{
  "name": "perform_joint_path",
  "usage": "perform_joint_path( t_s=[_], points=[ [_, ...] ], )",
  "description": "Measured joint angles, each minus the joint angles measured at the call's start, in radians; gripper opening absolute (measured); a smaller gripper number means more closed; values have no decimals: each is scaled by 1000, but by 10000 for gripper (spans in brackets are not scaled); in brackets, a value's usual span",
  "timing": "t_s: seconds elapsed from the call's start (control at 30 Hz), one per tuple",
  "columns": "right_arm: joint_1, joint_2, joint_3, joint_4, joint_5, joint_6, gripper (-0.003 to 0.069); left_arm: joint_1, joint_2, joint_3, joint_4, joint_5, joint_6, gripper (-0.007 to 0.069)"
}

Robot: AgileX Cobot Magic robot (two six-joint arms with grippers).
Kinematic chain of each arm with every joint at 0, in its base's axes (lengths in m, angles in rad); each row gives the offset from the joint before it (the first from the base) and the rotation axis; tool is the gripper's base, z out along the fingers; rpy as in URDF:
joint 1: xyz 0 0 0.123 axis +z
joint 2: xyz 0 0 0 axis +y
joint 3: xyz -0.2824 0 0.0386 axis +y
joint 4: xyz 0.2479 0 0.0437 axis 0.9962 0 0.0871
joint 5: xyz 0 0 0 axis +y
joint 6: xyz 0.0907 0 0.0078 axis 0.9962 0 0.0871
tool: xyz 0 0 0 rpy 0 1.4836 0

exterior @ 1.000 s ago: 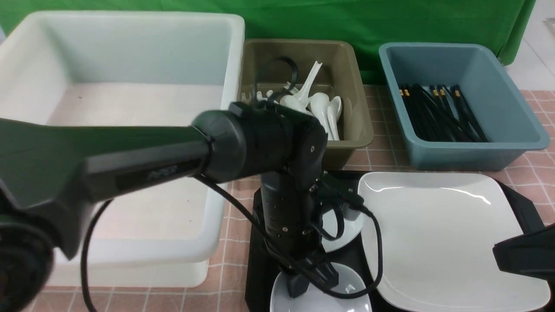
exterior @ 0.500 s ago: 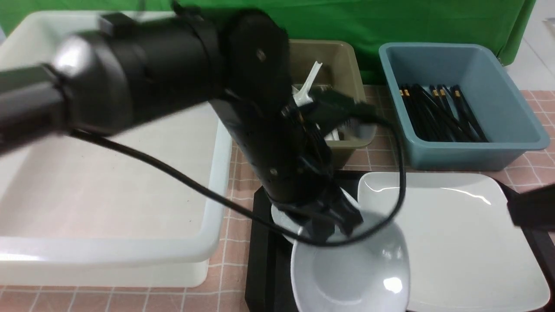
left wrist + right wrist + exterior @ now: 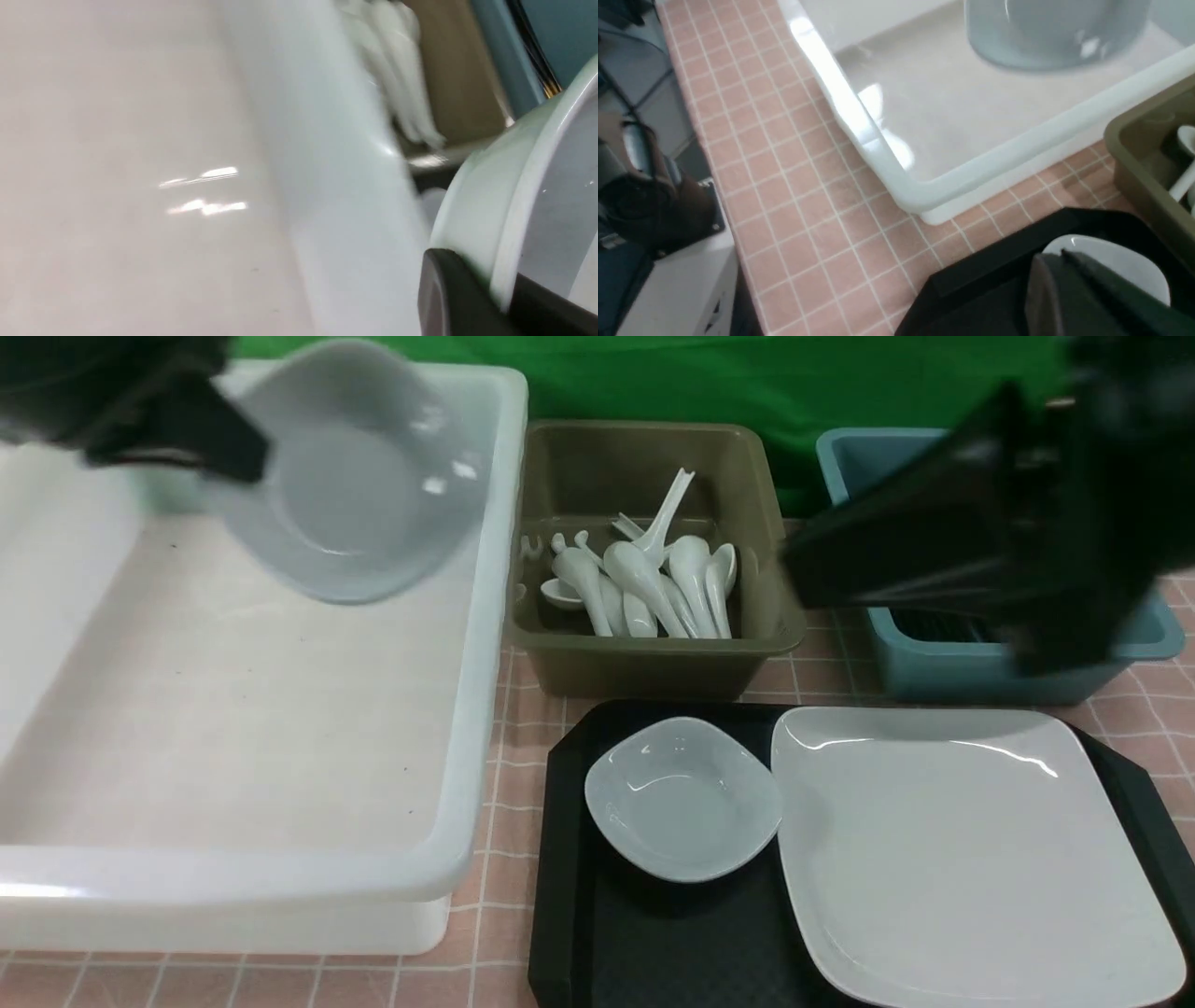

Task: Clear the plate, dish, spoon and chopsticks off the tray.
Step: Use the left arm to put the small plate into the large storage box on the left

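My left gripper (image 3: 219,443) is shut on the rim of a small white dish (image 3: 345,485) and holds it tilted above the big white bin (image 3: 467,859). In the left wrist view its fingers (image 3: 460,294) pinch the dish rim (image 3: 507,224). A second small dish (image 3: 681,798) and the large white plate (image 3: 952,849) lie on the black tray (image 3: 560,859). My right gripper (image 3: 803,569), blurred, hangs high in front of the blue bin (image 3: 971,677). In its wrist view the right gripper (image 3: 1059,263) is shut, with nothing seen in the fingers. No spoon lies on the tray.
An olive bin (image 3: 560,663) behind the tray holds several white spoons (image 3: 653,579). The blue bin holds black chopsticks, mostly hidden by my right arm. The table has a pink tiled cloth (image 3: 808,196). A green backdrop is behind the bins.
My left gripper lifted a small dish from the tray's front and carried it up and left over the white bin. My right arm rose from the tray's right edge to the blue bin.
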Motion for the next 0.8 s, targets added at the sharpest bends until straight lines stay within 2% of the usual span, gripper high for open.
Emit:
perform_joint_path(
  t_s=[0.1, 0.17, 0.27, 0.4, 0.5, 0.67, 0.7, 0.73, 0.77, 0.8],
  points=[
    [55, 84, -62, -93, 0, 87, 30, 100, 0, 150, -42, -81, 18, 11],
    [76, 130, -89, -112, -6, 107, 30, 126, 0, 272, -67, -154, 23, 11],
    [92, 182, -107, -122, -16, 111, 30, 122, 2, 450, -139, -272, 36, 11],
    [93, 214, -109, -126, -21, 111, 30, 93, 3, 583, -194, -392, 36, 17],
    [93, 220, -109, -129, -23, 111, 30, 59, 4, 622, -188, -462, 34, 48],
    [93, 220, -110, -129, -27, 111, 30, -18, 24, 641, -116, -523, -21, 196],
    [93, 220, -110, -129, -26, 111, 30, -32, 27, 641, -103, -530, -28, 255],
    [93, 220, -110, -129, -25, 111, 30, -34, 28, 641, -98, -530, -29, 272],
    [93, 220, -110, -129, -22, 111, 30, -37, 28, 641, -75, -531, -35, 338],
    [93, 219, -110, -129, -20, 111, 30, -37, 27, 640, -62, -528, -38, 361]
  ],
)
